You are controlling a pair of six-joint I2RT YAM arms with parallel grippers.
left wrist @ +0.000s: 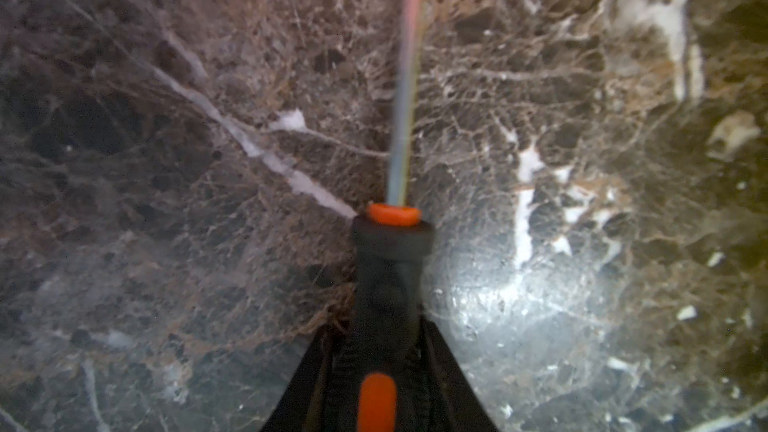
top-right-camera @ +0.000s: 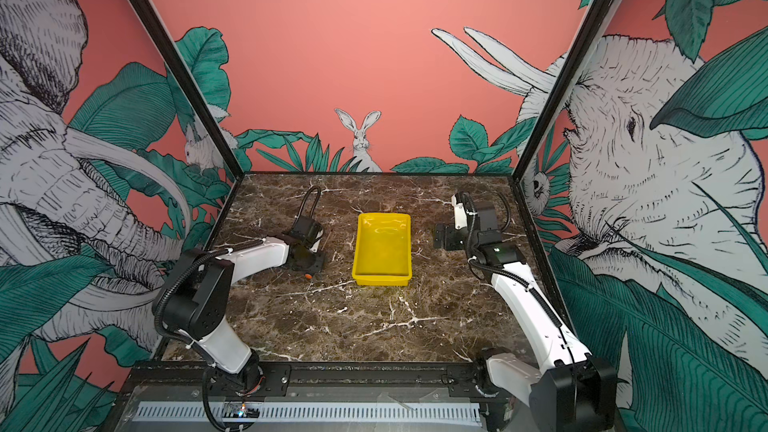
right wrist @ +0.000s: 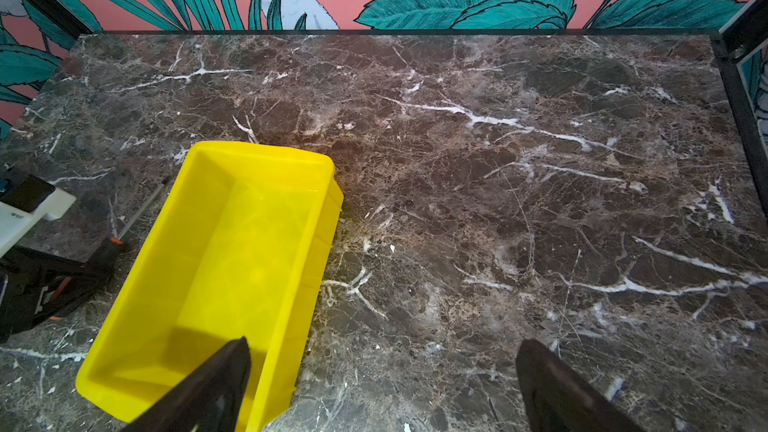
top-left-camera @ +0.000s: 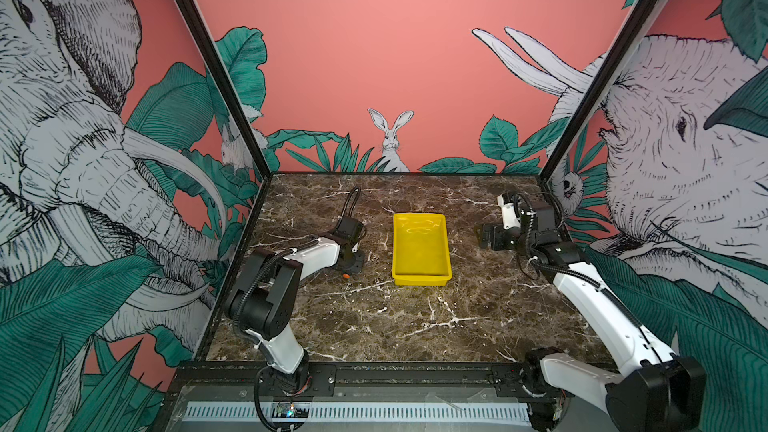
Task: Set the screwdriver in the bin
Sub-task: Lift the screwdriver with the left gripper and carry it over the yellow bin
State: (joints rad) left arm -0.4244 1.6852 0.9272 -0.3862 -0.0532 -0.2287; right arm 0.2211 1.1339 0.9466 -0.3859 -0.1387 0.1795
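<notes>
Left gripper (left wrist: 379, 328) is clenched on the black handle of the screwdriver (left wrist: 388, 268), just left of the bin (top-left-camera: 421, 280). Marble table (top-left-camera: 415, 326) carries the bin near its centre. Right gripper (right wrist: 384, 344) stands to the bin's right, jaws spread wide, gripping nothing. Screwdriver long axis runs parallel to the bin's long side: orange butt level with the bin's near end, shaft pointing toward its far end.
</notes>
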